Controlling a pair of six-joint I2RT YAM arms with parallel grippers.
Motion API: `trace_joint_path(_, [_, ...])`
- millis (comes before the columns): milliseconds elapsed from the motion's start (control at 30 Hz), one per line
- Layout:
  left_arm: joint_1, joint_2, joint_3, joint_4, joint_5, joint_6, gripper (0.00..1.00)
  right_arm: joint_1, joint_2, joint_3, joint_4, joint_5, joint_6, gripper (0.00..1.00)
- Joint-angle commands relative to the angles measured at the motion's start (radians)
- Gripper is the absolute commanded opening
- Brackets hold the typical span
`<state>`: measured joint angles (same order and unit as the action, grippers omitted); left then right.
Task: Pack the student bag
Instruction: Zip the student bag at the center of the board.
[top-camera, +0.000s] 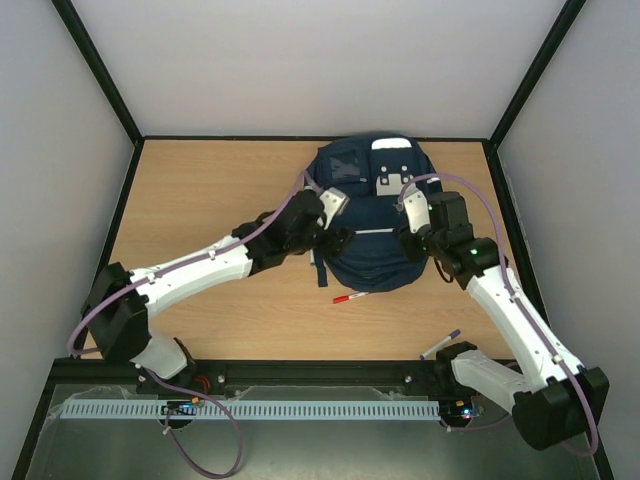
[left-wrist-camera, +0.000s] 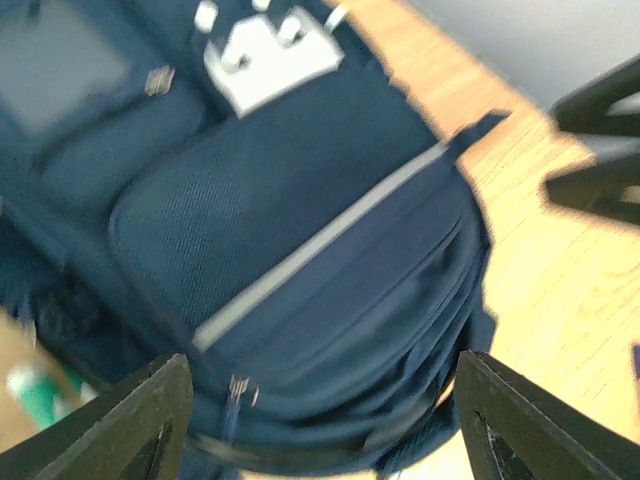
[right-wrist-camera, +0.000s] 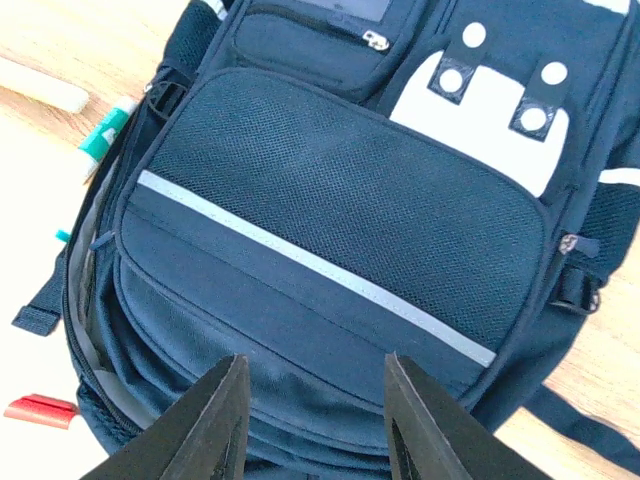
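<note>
Above the wooden surface (top-camera: 200, 190), my left pincer (left-wrist-camera: 322, 362) and right pincer (right-wrist-camera: 315, 360), both spread, hover over the near end of the student bag (top-camera: 365, 215), lying lengthwise away from me.

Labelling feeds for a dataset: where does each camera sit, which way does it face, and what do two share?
Top external: above, behind the robot, facing down on the student bag; left arm and right arm show.
Left wrist: on the left arm, facing the bag; the left tool shows.
Right wrist: on the right arm, facing the bag; the right tool shows.
Both wrists share the reflective stripe.
</note>
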<state>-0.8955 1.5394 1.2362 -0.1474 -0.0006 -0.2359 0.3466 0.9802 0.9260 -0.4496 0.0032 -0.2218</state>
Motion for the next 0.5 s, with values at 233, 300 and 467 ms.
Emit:
trace_joint_path(233, [0.130, 0.045, -0.256, -0.033, -0.064, -0.208, 0.47, -0.032, 0.165, -0.132, 0.154, -0.077, 0.004, 0.40])
trace_joint_path(300, [0.134, 0.091, -0.242, -0.045, -0.055, -0.198, 0.41, -0.033, 0.175, -0.147, 0.173, -0.064, 0.005, 0.41])
trace_joint_path(467, [0.132, 0.207, -0.198, -0.018, -0.025, -0.186, 0.27, -0.033, 0.209, -0.176, 0.201, -0.017, -0.006, 0.41])
